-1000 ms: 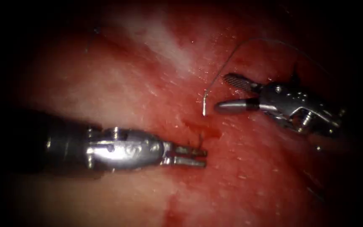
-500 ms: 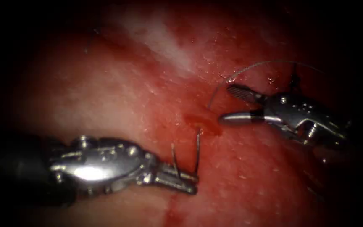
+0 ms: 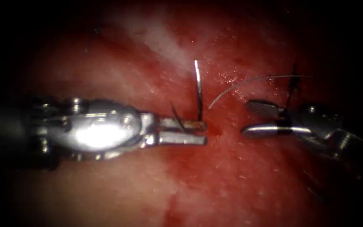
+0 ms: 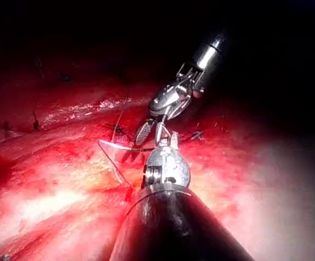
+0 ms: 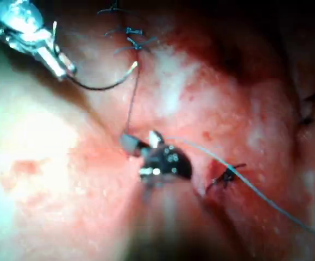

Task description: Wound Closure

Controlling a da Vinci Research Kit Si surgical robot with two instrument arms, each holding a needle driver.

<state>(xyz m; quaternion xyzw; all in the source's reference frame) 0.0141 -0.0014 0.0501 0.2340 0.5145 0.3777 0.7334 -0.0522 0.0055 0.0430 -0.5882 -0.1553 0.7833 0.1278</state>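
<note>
My left tool (image 3: 200, 132) sits left of the cut (image 3: 209, 126), with the needle (image 3: 198, 90) rising from its tip toward the far side. My right tool (image 3: 253, 120) lies right of the cut, the thread (image 3: 248, 80) arcing just beyond it.

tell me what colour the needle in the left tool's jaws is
Shiny silver-grey steel; the needle shows best in the endoscope view, held by the left tool.

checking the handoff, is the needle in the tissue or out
Out: the needle stands clear above the tissue, held near one end by the left pincer; right pincer open, empty.
</note>
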